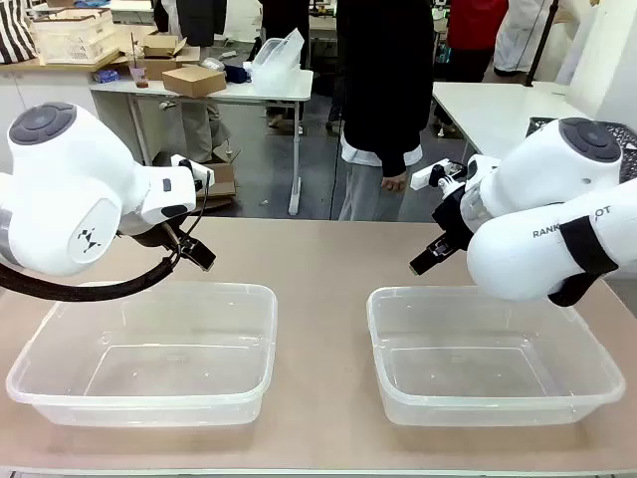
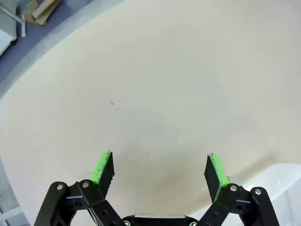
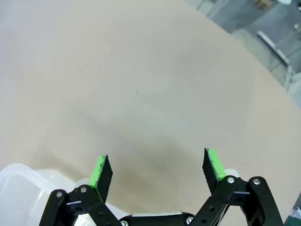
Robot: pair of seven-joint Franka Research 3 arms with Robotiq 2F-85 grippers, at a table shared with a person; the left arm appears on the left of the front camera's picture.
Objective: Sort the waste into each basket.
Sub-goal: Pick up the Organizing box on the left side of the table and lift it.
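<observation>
Two clear plastic baskets sit on the beige table, the left basket (image 1: 144,351) and the right basket (image 1: 493,351), both with nothing in them. My left gripper (image 1: 197,254) hovers open just behind the left basket's far rim; its wrist view (image 2: 160,172) shows only bare tabletop between the green pads (image 2: 102,168). Just behind the right basket's far rim, my right gripper (image 1: 426,261) is open too, its wrist view (image 3: 157,169) also showing bare table and a corner of the right basket (image 3: 19,181). No bottles or cans are in view.
A person in dark clothes stands at the table's far side, one hand (image 1: 394,181) hanging down. Behind are other tables with cardboard boxes (image 1: 192,80) and a crate (image 1: 72,35).
</observation>
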